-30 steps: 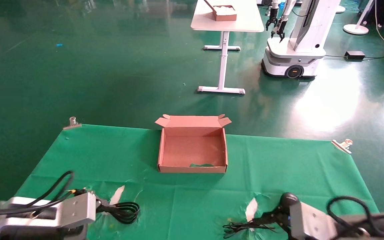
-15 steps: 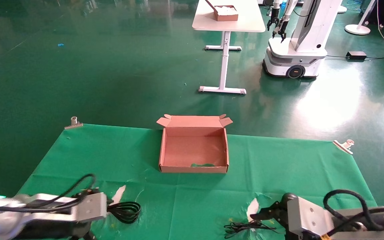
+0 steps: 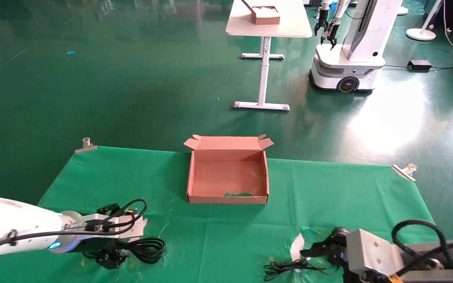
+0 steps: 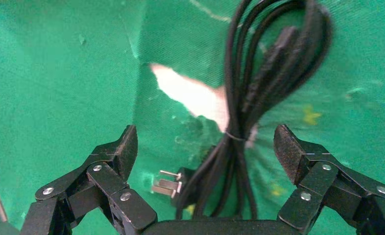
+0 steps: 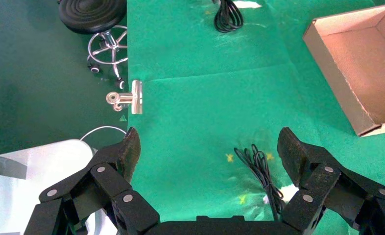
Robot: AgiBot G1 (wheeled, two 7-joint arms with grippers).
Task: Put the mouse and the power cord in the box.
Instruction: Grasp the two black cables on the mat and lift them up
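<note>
The box (image 3: 227, 177) lies open and empty at the far middle of the green cloth, its lid flap folded back. The power cord (image 3: 148, 250) lies coiled near the front left. My left gripper (image 3: 111, 257) is open at its plug end. In the left wrist view the cord (image 4: 259, 88) and plug (image 4: 168, 183) lie between the spread fingers of the left gripper (image 4: 205, 142). The mouse (image 3: 340, 232) shows partly behind my open right gripper (image 3: 317, 250), with its thin cable (image 3: 289, 268) bundled in front. The right gripper (image 5: 208, 142) hangs above that cable (image 5: 261, 169).
Metal clips (image 3: 86, 144) (image 3: 405, 171) hold the cloth at the far corners. White tears (image 3: 297, 245) show in the cloth. Beyond the table stand a white desk (image 3: 285, 23) and another robot (image 3: 348, 47). A stool (image 5: 95, 19) stands off the table's edge.
My left arm has swung in from the lower left and turned, bringing its open gripper down at the power cord's plug end. The right gripper has shifted only slightly beside the mouse.
</note>
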